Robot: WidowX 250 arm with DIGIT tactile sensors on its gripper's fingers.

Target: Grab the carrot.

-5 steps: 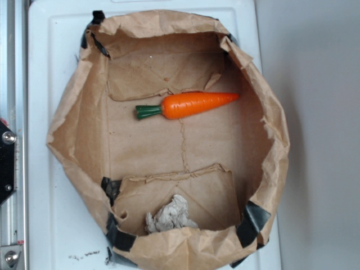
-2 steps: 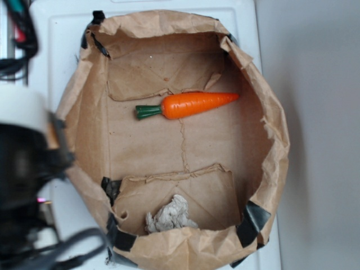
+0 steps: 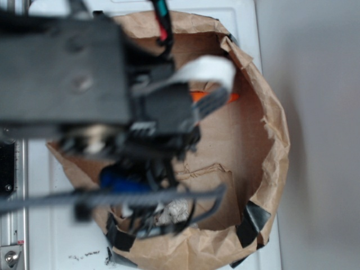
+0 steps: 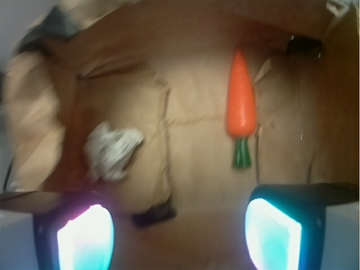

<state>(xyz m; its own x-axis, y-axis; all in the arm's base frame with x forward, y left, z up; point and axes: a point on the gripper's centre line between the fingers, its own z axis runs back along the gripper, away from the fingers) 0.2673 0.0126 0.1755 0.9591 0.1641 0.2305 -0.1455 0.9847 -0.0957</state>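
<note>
change: our arm has swung in over the paper bag (image 3: 264, 129) | pincer (image 4: 180, 230) spread wide, empty | carrot (image 4: 241, 98) untouched, well ahead | next: we descend

A crumpled brown paper bag (image 3: 270, 140) lies open on a white surface (image 3: 42, 225). A grey-white paper wad (image 4: 112, 151) rests inside it. Black tape (image 3: 253, 222) patches its rim.

Blurred black arm (image 3: 62, 67), white band, red cable, perhaps blue part, glowing hand (image 4: 179, 230) pads.
</note>
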